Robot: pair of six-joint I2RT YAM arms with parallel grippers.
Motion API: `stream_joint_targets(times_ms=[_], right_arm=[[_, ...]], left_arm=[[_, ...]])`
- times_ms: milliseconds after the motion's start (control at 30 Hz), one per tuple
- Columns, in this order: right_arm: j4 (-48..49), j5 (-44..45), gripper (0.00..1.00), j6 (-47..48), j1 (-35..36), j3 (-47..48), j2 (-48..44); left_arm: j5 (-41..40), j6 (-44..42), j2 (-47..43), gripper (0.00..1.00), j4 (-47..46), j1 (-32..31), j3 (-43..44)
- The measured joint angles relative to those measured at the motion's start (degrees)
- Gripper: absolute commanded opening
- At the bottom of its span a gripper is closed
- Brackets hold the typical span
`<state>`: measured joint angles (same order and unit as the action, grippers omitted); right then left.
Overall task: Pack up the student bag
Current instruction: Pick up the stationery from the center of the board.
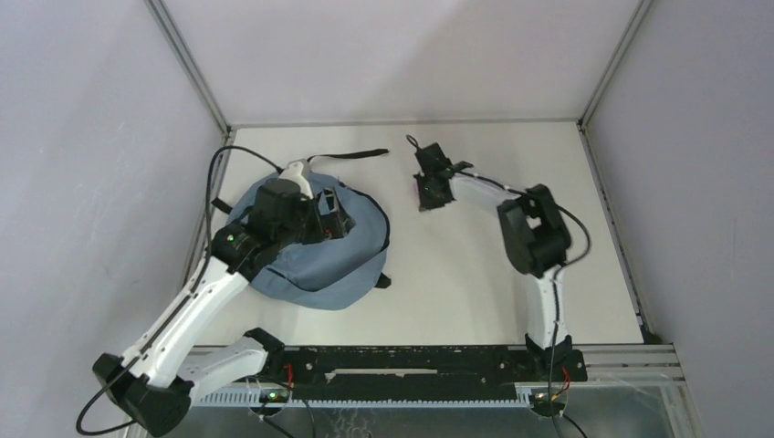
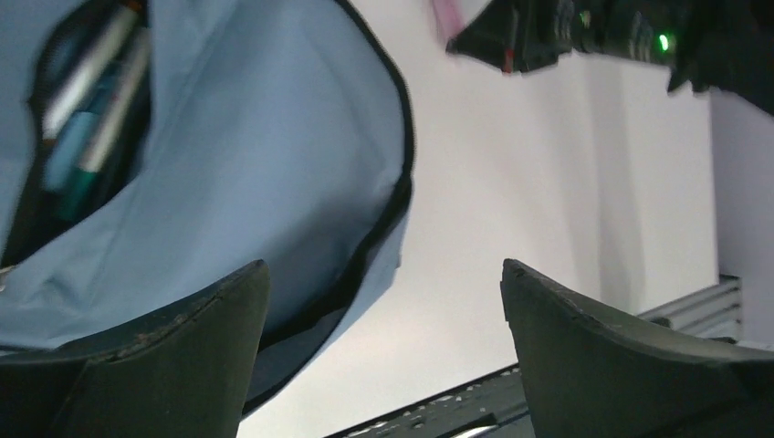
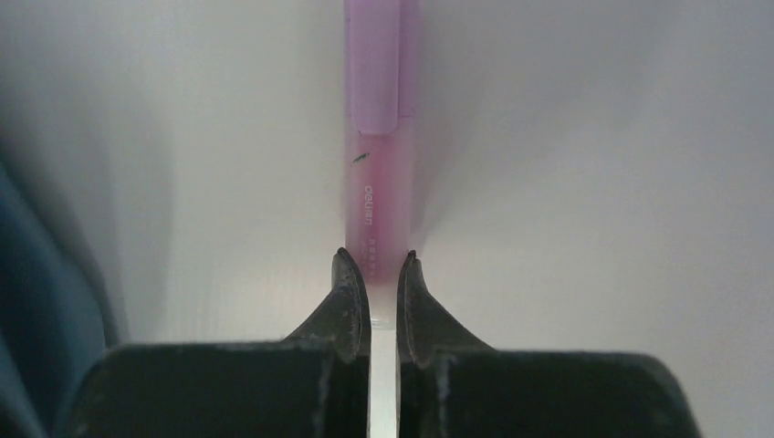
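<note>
Student bag (image 1: 315, 265) lies flat, top pointing away; left tool (image 2: 383, 274) gapes, right tool (image 3: 374, 260) pinches pink pen (image 3: 379, 137)

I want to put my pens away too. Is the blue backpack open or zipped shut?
Open. In the left wrist view the student bag gapes along its black zipper edge, and pens lie inside the dark opening.

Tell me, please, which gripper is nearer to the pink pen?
Right. The right gripper has its fingers shut on the pink pen. The left gripper hangs open over the student bag, apart from the pen.
</note>
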<state>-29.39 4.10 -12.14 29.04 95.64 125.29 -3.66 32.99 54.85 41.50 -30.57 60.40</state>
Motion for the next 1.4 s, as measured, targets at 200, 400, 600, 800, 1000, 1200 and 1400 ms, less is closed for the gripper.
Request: stream_joint_targets(times_ms=[200, 400, 600, 800, 1000, 1200, 1400], right_arm=[[8.09, -3.15, 0.0, -3.45, 1.05, -28.87, -25.57], [13.84, -5.88, 0.0, -8.5, 4.07, -44.57, -49.35], [17.75, -7.74, 0.0, -12.96, 7.15, -51.25, -59.28], [19.43, -10.27, 0.0, -14.91, 7.58, -51.84, -60.5], [20.0, -12.7, 0.0, -15.28, 7.67, -51.76, -62.47], [19.96, -14.58, 0.0, -15.34, 7.93, -51.74, -62.73], [19.23, -14.29, 0.36, -15.72, 8.24, -51.65, -62.66]], left_arm=[[11.47, 3.1, 5.2, 1.0, -8.83, 0.15, -1.6], [20.52, 6.71, 12.76, 0.96, -19.3, 0.11, -3.04], [26.03, 13.16, 18.14, 0.89, -29.81, -0.9, -4.7], [29.09, 17.07, 23.65, 0.82, -37.11, -3.63, -4.7], [31.01, 20.72, 28.22, 0.69, -42.07, -4.09, -4.7], [32.13, 23.98, 30.53, 0.36, -46.25, -4.15, -4.7], [33.9, 26.34, 32.22, 0.0, -49.11, -4.2, -4.57]])
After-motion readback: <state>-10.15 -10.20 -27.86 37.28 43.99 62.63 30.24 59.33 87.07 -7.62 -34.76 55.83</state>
